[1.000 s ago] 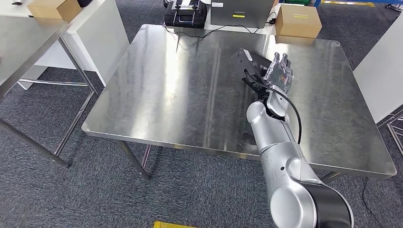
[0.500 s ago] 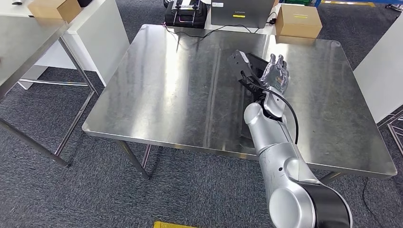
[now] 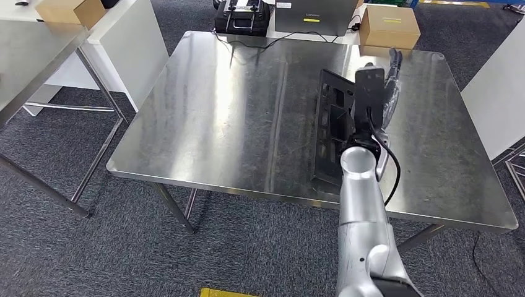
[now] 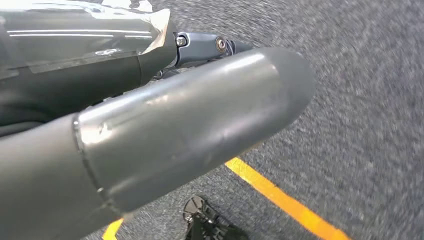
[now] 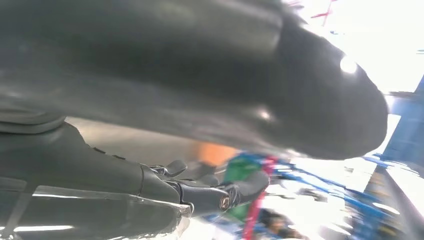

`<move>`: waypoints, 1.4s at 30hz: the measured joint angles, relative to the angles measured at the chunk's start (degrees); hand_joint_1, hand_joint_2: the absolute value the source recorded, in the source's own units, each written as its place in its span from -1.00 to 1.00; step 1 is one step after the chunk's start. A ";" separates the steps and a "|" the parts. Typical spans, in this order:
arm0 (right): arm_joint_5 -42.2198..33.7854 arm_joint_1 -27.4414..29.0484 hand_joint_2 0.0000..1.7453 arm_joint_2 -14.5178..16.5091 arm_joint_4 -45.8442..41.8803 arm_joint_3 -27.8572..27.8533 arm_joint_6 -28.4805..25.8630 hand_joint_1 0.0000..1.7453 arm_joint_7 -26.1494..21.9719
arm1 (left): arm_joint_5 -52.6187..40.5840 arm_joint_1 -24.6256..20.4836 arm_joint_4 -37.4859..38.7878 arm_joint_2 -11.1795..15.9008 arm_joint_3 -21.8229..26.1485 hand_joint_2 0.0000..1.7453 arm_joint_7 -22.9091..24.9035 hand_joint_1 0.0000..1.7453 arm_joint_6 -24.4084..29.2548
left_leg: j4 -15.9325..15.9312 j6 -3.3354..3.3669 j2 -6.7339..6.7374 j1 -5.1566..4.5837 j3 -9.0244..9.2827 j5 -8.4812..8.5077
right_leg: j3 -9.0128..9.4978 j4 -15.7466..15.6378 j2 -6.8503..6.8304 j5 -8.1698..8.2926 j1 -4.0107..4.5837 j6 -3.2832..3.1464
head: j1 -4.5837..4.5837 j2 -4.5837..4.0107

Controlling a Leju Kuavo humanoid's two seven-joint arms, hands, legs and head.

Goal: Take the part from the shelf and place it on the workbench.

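Grey carpet surrounds the steel desk (image 3: 247, 111), which carries the long black part (image 3: 331, 127) on its right half, close to the front edge. A second ago the part was up off the metal, tilted and clamped in the right hand (image 3: 387, 93); now it lies flat along the desk, running from near the front edge toward the back. The right arm has rolled over, so the wrist camera block faces up and the hand sits just beside the part's far end, on its right side. Its fingers (image 3: 392, 68) point away toward the back of the desk and look extended, but whether they touch or pinch the part's edge cannot be told from the head view, and the right wrist view is too close and blurred to settle it.

The left hand (image 4: 150, 135) hangs over the carpet near a yellow floor line (image 4: 285, 200); its thumb dominates the view and I cannot tell how its fingers lie.

By my judgement the placement is essentially done: the part rests on the desk, and only a clean release and withdrawal of the right hand remain. Cardboard boxes (image 3: 389, 28) and a laptop (image 3: 312, 15) stand behind the desk.
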 joint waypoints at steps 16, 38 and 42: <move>-22.51 34.47 -1.00 -1.92 -35.50 14.35 5.13 -1.00 -13.97 | 6.22 -0.13 0.10 -2.55 4.97 -1.00 6.43 -1.00 12.50 | -0.28 1.44 0.13 -0.08 0.28 0.24 | 0.12 -0.29 0.00 0.00 -0.49 0.89 | -0.01 0.00; -23.64 42.00 -1.00 -2.12 -22.80 12.29 13.03 -1.00 -14.95 | 11.17 -0.64 0.42 -5.12 6.13 -1.00 8.16 -1.00 15.98 | 17.35 -1.33 0.49 1.07 -7.92 -9.12 | -0.08 1.87 -0.17 -2.04 -0.55 -1.65 | -0.02 0.00; -23.29 41.42 -1.00 -1.64 -20.79 11.83 13.23 -1.00 -14.76 | 10.55 -0.81 0.44 -5.28 6.11 -1.00 8.76 -1.00 16.58 | 6.42 0.33 0.55 0.68 0.50 -4.65 | -1.85 1.86 -0.20 -0.24 0.11 -1.50 | -0.02 0.00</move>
